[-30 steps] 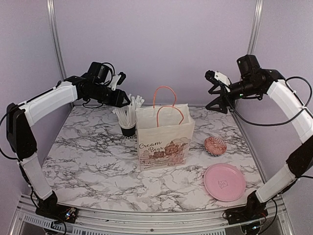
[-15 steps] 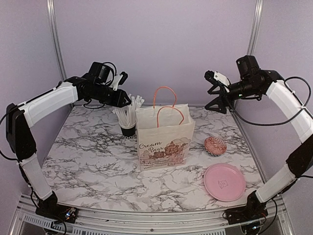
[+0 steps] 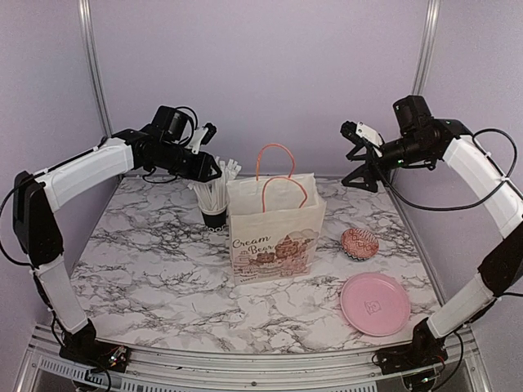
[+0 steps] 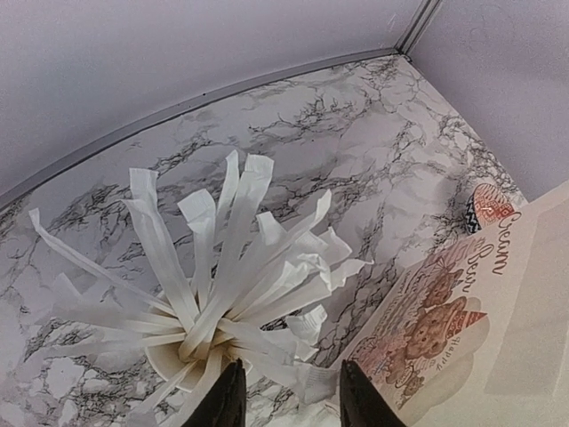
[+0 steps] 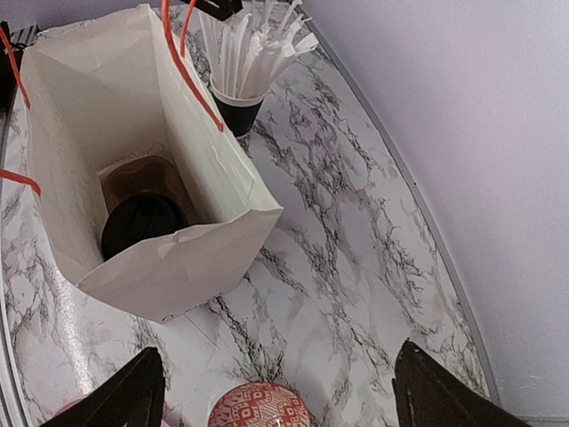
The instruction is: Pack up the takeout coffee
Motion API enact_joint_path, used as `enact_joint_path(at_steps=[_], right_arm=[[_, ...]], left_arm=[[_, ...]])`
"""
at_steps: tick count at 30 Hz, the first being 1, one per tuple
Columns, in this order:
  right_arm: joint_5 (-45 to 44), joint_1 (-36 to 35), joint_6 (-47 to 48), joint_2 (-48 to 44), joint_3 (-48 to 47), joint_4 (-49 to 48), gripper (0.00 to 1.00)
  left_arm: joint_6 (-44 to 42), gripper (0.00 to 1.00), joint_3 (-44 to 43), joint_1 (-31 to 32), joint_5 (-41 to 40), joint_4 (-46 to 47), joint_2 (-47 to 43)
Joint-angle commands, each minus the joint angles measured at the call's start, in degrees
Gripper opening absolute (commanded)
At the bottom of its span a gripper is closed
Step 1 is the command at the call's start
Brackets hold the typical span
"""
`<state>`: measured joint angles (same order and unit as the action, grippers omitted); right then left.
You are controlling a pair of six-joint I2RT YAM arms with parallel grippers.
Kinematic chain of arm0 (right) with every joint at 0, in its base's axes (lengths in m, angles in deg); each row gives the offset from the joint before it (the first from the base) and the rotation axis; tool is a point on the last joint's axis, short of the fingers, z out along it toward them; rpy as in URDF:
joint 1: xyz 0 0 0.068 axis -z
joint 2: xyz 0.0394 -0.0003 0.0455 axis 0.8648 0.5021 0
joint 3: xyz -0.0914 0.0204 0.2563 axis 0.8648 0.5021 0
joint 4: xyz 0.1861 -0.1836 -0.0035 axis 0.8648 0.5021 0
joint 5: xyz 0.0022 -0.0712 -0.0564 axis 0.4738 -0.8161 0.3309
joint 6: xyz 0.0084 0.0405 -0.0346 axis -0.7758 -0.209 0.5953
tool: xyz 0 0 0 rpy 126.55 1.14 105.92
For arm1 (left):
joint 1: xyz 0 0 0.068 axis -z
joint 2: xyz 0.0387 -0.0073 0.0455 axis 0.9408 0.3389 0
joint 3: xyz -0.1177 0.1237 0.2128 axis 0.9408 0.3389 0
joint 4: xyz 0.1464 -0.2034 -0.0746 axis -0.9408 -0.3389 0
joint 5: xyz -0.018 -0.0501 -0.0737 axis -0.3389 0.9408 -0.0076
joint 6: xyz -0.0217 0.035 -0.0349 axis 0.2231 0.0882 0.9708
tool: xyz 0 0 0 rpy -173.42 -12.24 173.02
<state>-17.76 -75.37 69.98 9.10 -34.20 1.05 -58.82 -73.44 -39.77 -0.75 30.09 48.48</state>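
Round black-lidded coffee cup [image 5: 142, 224], inside creased paper bag [image 5: 191, 260]

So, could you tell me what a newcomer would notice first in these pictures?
The printed paper bag with orange handles stands open mid-table, the lidded black coffee cup at its bottom. Just left of it, a black cup bristles with white straws, the left tool hovering above.
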Motion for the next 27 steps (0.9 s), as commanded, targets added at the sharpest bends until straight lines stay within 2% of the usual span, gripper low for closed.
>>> enact_joint_path(at_steps=[1,15,27], right_arm=[[0.1,0.2,-0.3,-0.6,0.1,-1.2,0.86],[-0.1,0.2,-0.3,-0.9,1.1,-1.9,0.87],[0.0,0.2,-0.4,-0.4,1.7,-2.6,0.87]], left_arm=[[-0.2,0.34,-1.7,0.3,0.8,-0.3,1.9],[0.0,0.18,-1.8,0.5,-2.8,-2.1,-0.4],[-1.4,0.07,-3.0,1.0,-6.7,-4.4,-3.4]])
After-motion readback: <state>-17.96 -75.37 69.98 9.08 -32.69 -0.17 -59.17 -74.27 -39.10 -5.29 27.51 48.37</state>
